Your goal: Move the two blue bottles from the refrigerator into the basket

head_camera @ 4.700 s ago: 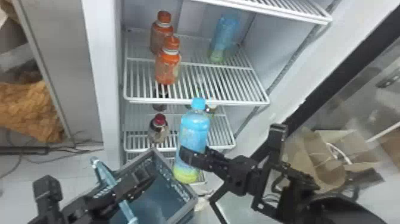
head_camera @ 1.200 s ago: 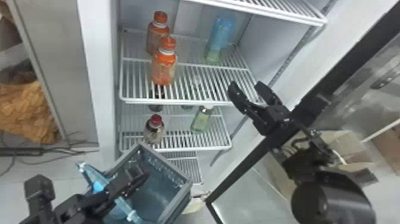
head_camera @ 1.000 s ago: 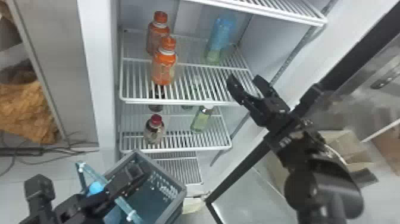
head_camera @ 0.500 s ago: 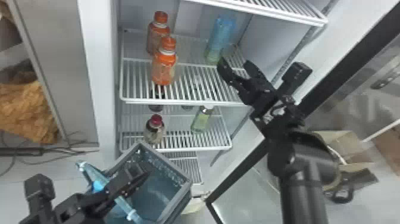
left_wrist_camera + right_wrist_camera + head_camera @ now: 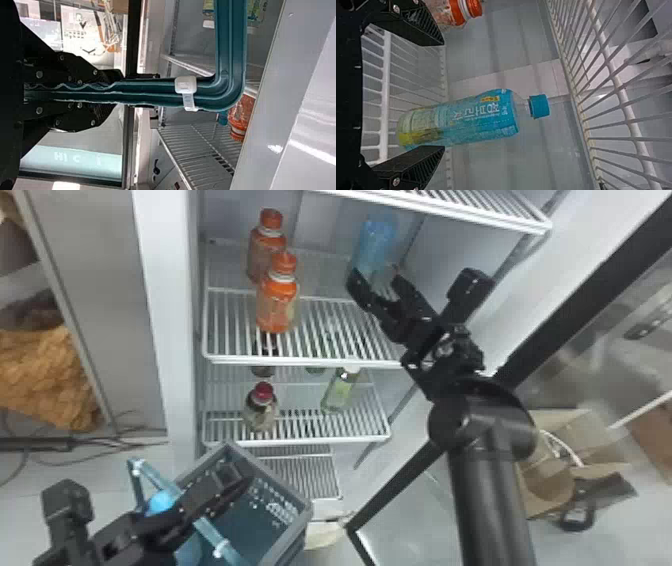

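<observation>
While the left hand (image 5: 117,92) grips the handle (image 5: 231,43), the right hand (image 5: 442,95), spread wide and empty, should centre on the bottle (image 5: 482,118) ahead before closing.

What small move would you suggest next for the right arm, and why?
I would probably ease the right gripper a little toward the blue bottle before closing: its fingers are open, and the bottle stands upright on the shelf, showing in the gap between them.
</observation>
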{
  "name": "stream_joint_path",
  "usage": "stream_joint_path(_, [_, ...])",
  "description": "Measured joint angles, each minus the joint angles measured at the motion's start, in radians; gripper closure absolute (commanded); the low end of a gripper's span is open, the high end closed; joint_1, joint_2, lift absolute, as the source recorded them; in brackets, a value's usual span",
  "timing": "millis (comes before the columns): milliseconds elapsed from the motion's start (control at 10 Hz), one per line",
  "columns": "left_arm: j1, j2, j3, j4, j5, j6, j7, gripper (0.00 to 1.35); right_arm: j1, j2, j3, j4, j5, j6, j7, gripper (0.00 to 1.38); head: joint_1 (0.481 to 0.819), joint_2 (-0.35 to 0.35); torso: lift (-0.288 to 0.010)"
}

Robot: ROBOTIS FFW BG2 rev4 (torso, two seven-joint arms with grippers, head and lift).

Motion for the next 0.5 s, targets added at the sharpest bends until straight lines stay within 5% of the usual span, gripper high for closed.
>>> stream_joint_path(500, [-0.005, 0.001, 0.000, 0.000, 0.000, 0.000, 0.000, 1.20, -0.085, 0.001, 0.015, 0.077, 0.032, -0.002, -0.057, 0.12, 0.695, -0.327, 0.000])
